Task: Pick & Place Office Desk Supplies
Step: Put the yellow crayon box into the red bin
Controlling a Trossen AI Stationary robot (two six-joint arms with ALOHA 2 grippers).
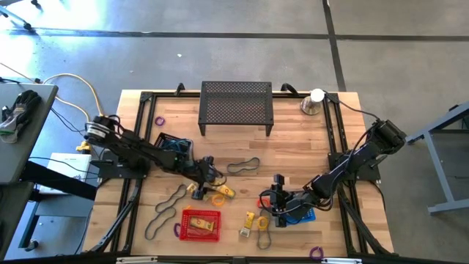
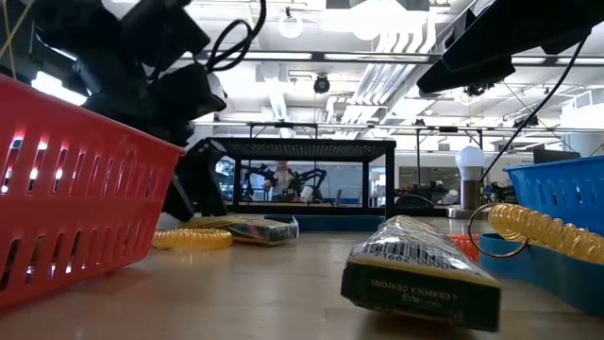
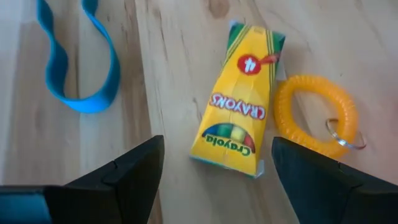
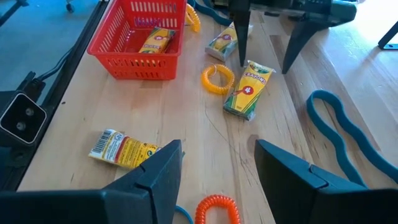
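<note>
- The left end effector point(image 1: 212, 178) hangs over the middle of the bench point(image 1: 293, 147), fingers point(image 3: 130, 171) apart, holding nothing.
- Just below it a yellow crayon box point(image 3: 237, 99) lies flat on the wood, its long axis running away from the fingers with a slight slant.
- A yellow coil ring point(image 3: 316, 115) touches the box's side.
- The right end effector point(image 1: 275, 192) sits right of centre, fingers point(image 4: 163, 171) apart and empty.

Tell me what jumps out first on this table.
The red basket at the table's front edge, with a crayon box inside. Just behind it, the open left gripper hovers over a yellow crayon box lying beside an orange coil ring. The black mesh stand sits at the back.
</note>
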